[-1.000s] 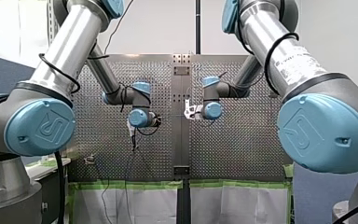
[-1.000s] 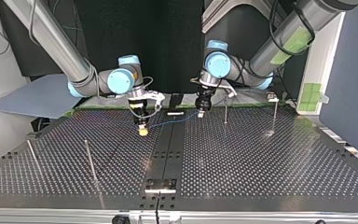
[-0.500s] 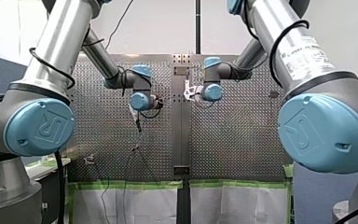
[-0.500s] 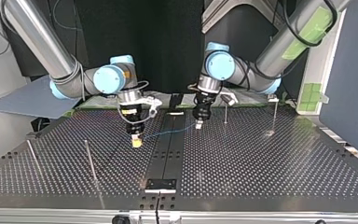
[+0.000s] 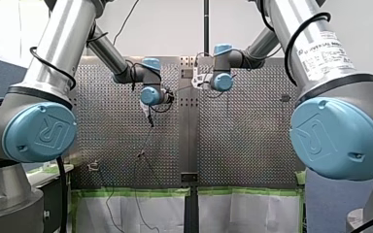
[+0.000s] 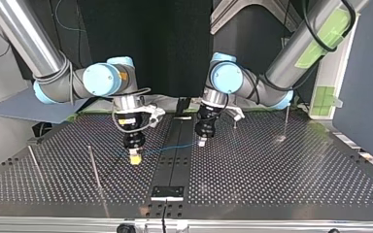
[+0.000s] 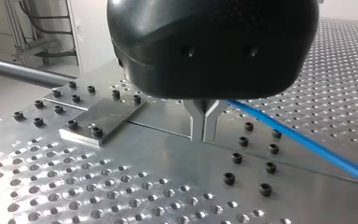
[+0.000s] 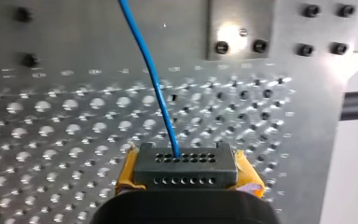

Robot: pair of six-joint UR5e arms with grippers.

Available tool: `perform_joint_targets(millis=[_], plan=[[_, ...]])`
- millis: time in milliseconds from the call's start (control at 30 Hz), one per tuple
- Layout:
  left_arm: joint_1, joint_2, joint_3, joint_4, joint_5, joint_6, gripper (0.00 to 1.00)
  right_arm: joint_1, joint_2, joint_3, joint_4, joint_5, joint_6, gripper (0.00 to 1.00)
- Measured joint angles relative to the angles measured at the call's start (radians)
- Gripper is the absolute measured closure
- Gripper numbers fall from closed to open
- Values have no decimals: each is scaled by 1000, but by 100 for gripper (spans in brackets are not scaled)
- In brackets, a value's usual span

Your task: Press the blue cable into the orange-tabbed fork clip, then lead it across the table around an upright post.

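In the top view, my right gripper (image 6: 135, 158) clamps the blue cable (image 6: 167, 149). The cable runs toward three o'clock, low over the table (image 6: 281, 174), to my left gripper (image 6: 202, 141), which is likewise pinched on it. Light, limp, probably slippery: grip close beside the stretch being pressed.

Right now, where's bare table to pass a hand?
Top view: free at near right, between centre strip and table edge. Crowded mid-table: cable strung between my left claw and right claw; posts near left.
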Motion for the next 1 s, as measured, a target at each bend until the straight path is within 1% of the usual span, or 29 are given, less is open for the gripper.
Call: perform_joint_targets(millis=[233, 533, 667, 833, 1000], plan=[[-2, 0, 41, -27, 0, -9, 100, -1, -7, -25, 13, -2, 3, 100], [-12, 0, 99, -62, 5, -16, 100, -6, -11, -72, 47, -4, 4, 100], [-18, 0, 134, -88, 10, -19, 100, -8, -13, -89, 61, -4, 4, 100], [-27, 0, 180, -120, 11, -24, 100, -16, -17, -115, 85, -4, 4, 100], [-34, -1, 227, -138, 13, -44, 100, -26, -29, -130, 98, -4, 7, 100]])
